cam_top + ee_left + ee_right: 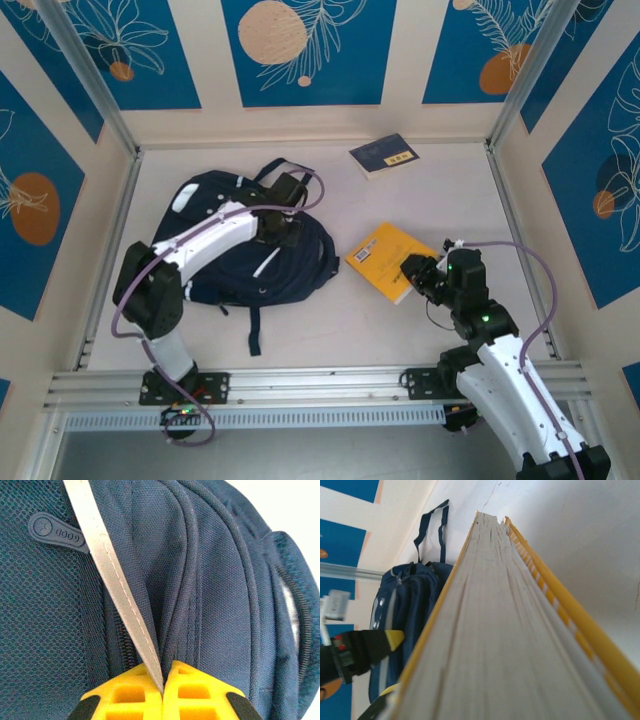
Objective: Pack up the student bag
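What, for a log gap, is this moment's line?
left end effector shut on student bag stripe | right end effector shut on yellow book

Student bag (pixel 290 265) is a big dark navy backpack with white reflective stripes and a mesh panel, lying flat on the left half of the table (pixel 400 330). One strap trails toward the near edge. Zips look closed, I think.

A yellow book (pixel 383 257) sits right of centre on the pale table (pixel 330 330); a navy book (pixel 384 155) with a yellow label lies near the back wall. Blue leaf-patterned panels (pixel 300 70) line the walls.
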